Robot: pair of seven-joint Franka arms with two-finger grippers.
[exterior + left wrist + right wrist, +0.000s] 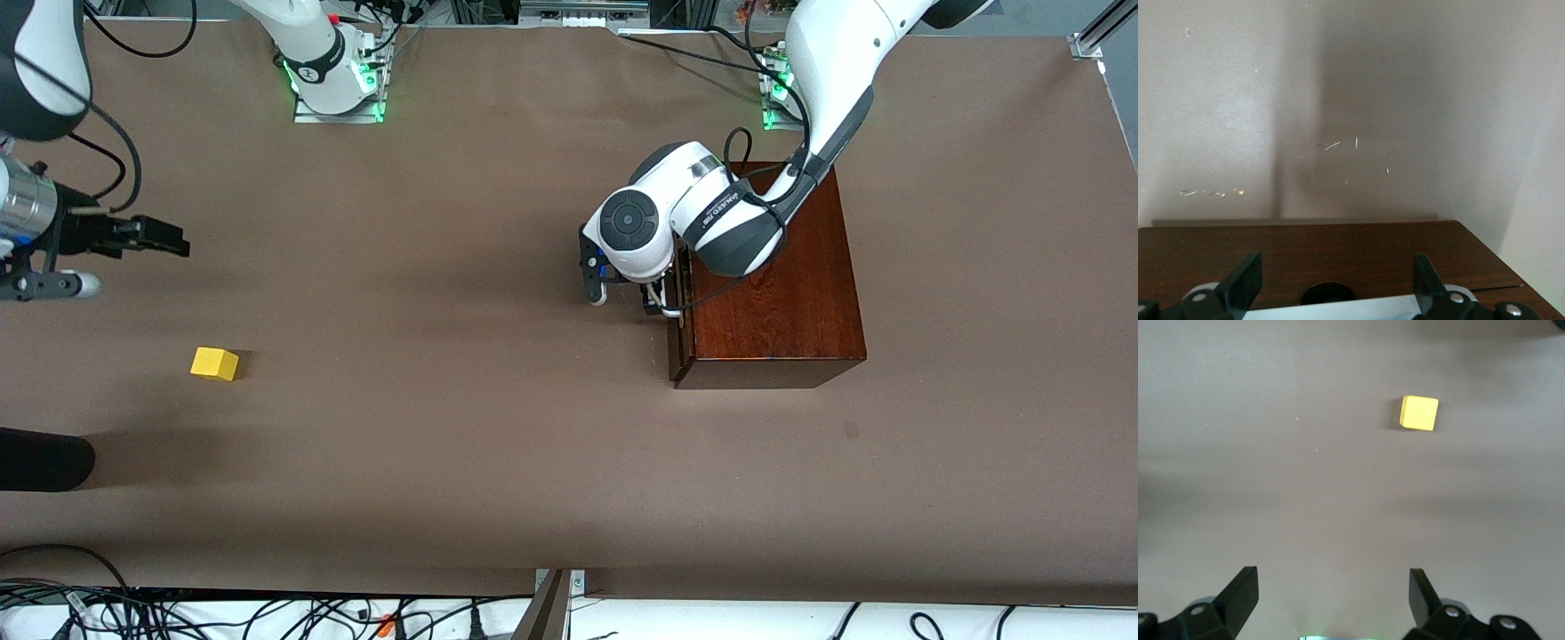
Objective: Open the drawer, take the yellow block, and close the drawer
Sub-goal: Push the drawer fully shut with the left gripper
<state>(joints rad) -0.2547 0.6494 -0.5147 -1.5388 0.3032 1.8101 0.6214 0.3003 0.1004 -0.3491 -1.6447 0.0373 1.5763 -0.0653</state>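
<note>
The dark mahogany box (773,276) stands toward the left arm's end of the table, with its drawer (680,311) pushed in flush. My left gripper (624,302) is right in front of the drawer. In the left wrist view this gripper (1336,267) is open, with the dark drawer front (1338,250) and the white handle (1338,308) lying between its fingers, not clamped. The yellow block (214,363) lies on the bare table toward the right arm's end. My right gripper (169,238) hangs open and empty above the table beside it. In the right wrist view this gripper (1332,577) stands well apart from the block (1419,413).
A dark rounded shape (44,462) juts in over the table's edge at the right arm's end, nearer to the front camera than the block. Cables (178,613) run along the table's near edge. Both arm bases (338,80) stand at the farther edge.
</note>
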